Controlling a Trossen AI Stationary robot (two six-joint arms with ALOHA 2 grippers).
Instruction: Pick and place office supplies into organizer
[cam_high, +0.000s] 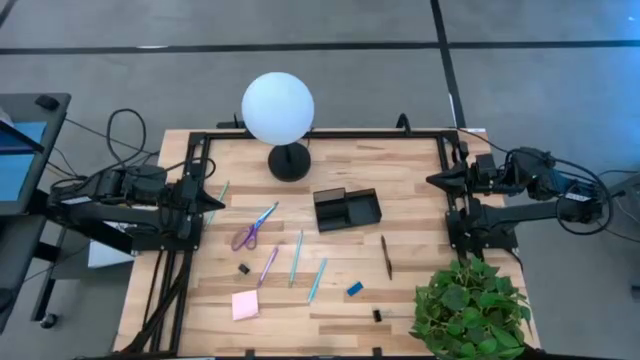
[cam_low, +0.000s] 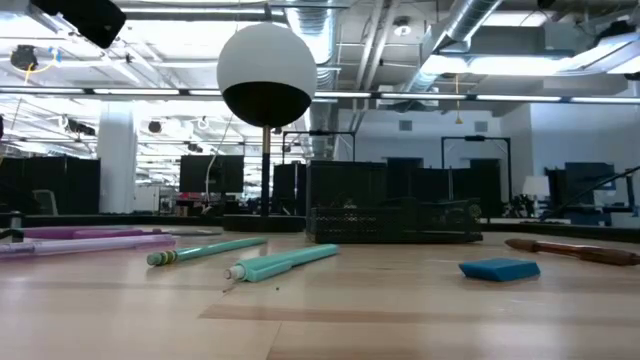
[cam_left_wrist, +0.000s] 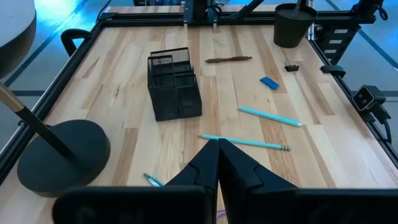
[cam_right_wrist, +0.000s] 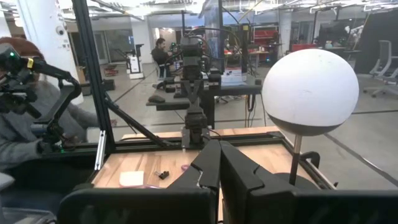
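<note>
Both arms wait at the table's sides. My left gripper (cam_high: 215, 200) (cam_left_wrist: 217, 148) is shut at the left edge, and my right gripper (cam_high: 432, 180) (cam_right_wrist: 219, 148) is shut at the right edge; neither holds anything. The black mesh organizer (cam_high: 347, 208) (cam_left_wrist: 174, 84) (cam_low: 390, 212) stands mid-table. On the wood in front of it lie the purple scissors (cam_high: 253, 228), a purple pen (cam_high: 268, 265), two teal pens (cam_high: 296, 257) (cam_high: 317, 280), a brown pen (cam_high: 386, 256) (cam_left_wrist: 229, 60), a blue eraser (cam_high: 354, 289) (cam_low: 498, 269), a pink pad (cam_high: 245, 305) and two black clips (cam_high: 243, 268) (cam_high: 378, 315).
A white globe lamp (cam_high: 278, 108) stands on its round black base (cam_high: 290, 162) near the far edge, left of the organizer. A green plant (cam_high: 470, 310) fills the near right corner. A black frame (cam_high: 330, 133) runs around the table. A person (cam_right_wrist: 18, 130) sits beyond the table.
</note>
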